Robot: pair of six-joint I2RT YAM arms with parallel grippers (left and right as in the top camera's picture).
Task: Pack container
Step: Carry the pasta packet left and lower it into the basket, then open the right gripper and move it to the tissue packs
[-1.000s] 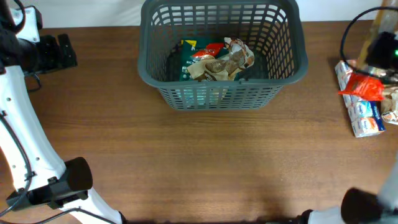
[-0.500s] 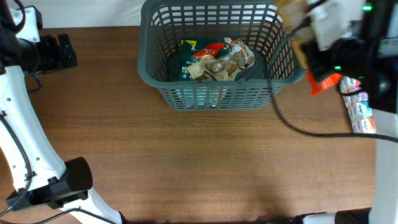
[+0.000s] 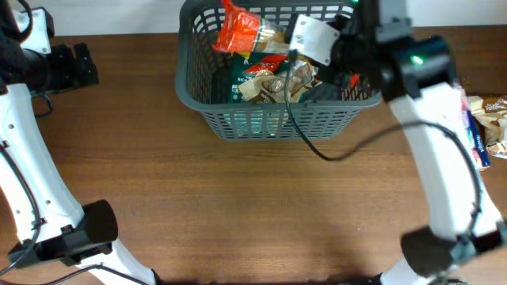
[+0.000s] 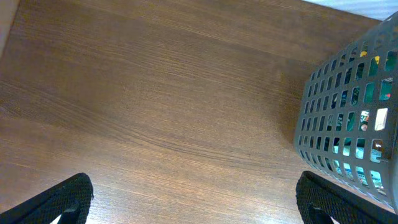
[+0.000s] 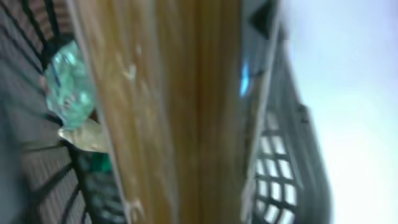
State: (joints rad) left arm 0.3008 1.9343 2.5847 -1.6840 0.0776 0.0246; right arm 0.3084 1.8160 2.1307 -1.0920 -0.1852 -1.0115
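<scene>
The dark grey lattice basket [image 3: 238, 123] stands at the back middle of the table, with several snack packs [image 3: 273, 79] lying in it. My right gripper [image 3: 279, 39] reaches over the basket from the right, shut on a red and tan snack pack [image 3: 238, 30] held above its back left part. The blurred right wrist view shows the tan pack [image 5: 168, 112] close up, with basket lattice [image 5: 280, 155] behind it and my fingers hidden. My left gripper [image 3: 75, 67] is open and empty at the far left, to the left of the basket [image 4: 348, 118].
More snack packs [image 3: 487, 115] lie at the table's right edge, one blue and white [image 3: 475, 142]. A black cable hangs from the right arm over the basket's front rim. Bare wood lies under the left gripper [image 4: 199, 211].
My right arm has swung left from the packs at the right edge, carrying the red pack to above the basket. The left arm has not moved.
</scene>
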